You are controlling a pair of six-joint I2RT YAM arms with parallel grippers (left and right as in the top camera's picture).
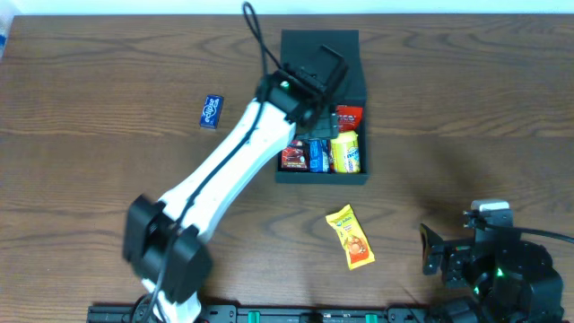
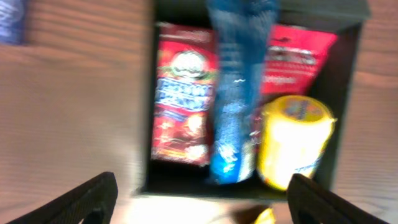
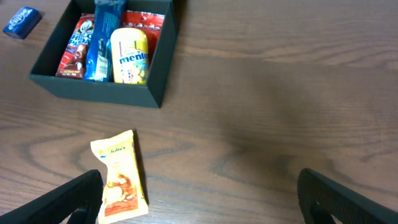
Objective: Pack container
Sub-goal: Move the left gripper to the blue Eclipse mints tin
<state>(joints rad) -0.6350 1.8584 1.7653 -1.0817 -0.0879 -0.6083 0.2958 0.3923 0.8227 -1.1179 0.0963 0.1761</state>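
While the left gripper (image 2: 202,185) hangs over the container (image 1: 323,178) at 12 o'clock, jaws spread and empty; right gripper (image 3: 199,180) at 5 o'clock, likewise agape; Mentos tub (image 1: 345,152) inside.

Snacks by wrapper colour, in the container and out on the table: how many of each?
Red: 2 (left red packet, rear red packet)
Blue: 2 (boxed blue packet, loose blue packet)
Yellow: 2 (Mentos tub, loose yellow packet)
Total: 6
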